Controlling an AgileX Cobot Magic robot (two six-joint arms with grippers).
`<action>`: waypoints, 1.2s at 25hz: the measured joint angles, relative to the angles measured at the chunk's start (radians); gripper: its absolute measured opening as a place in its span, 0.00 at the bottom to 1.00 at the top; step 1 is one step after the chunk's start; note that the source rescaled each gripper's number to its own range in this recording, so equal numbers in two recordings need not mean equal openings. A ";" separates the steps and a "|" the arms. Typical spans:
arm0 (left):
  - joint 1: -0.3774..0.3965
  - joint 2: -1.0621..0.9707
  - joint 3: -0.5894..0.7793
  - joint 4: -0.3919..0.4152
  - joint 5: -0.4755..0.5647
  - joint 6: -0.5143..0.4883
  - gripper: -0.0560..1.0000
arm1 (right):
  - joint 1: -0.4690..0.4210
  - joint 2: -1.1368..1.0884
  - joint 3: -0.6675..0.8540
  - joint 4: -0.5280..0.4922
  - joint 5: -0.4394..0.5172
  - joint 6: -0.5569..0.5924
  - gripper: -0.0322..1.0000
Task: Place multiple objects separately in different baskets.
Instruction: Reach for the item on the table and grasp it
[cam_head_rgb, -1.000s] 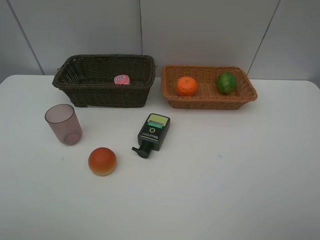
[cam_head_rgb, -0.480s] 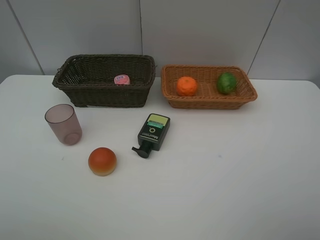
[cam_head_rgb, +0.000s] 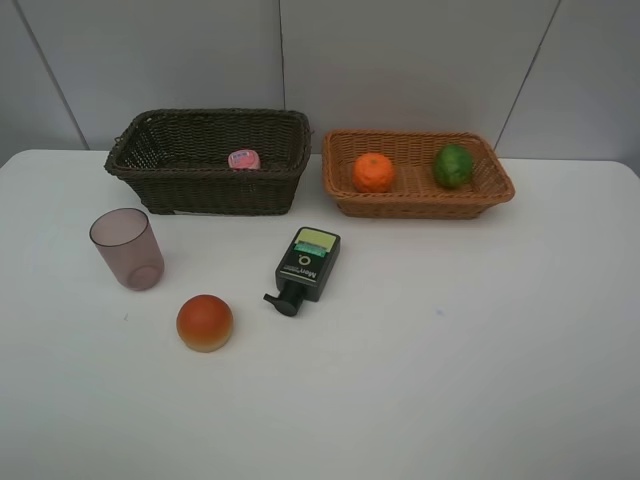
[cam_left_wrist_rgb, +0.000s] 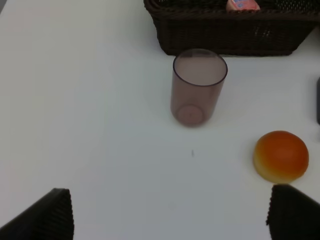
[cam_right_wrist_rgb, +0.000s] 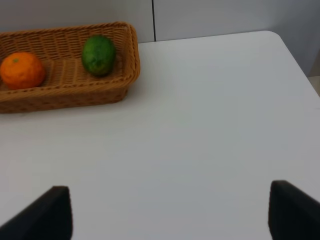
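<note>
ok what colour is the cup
The cup is translucent purple, clearest in the left wrist view.

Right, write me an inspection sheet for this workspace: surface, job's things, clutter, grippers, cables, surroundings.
Surface: white table, no stains or spills seen.
Job's things: dark basket holds the pink tube; tan basket holds the orange and lime. On the table outside the baskets: cup upright, bun, pump bottle lying flat.
Clutter: nothing seen.
Grippers: left gripper open and empty, above the table near the cup and bun; right gripper open and empty, above bare table beside the tan basket. Neither shows in the high view.
Cables: nothing seen.
Surroundings: grey panelled wall behind the table.
</note>
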 joint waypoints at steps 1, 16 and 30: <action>0.000 0.025 -0.005 0.000 -0.004 0.001 1.00 | 0.000 0.000 0.000 0.000 0.000 0.000 0.67; -0.008 0.835 -0.253 0.000 -0.205 0.106 1.00 | 0.000 0.000 0.000 0.000 0.000 0.000 0.67; -0.296 1.488 -0.533 0.073 -0.236 0.108 1.00 | 0.000 0.000 0.000 -0.001 0.000 -0.001 0.67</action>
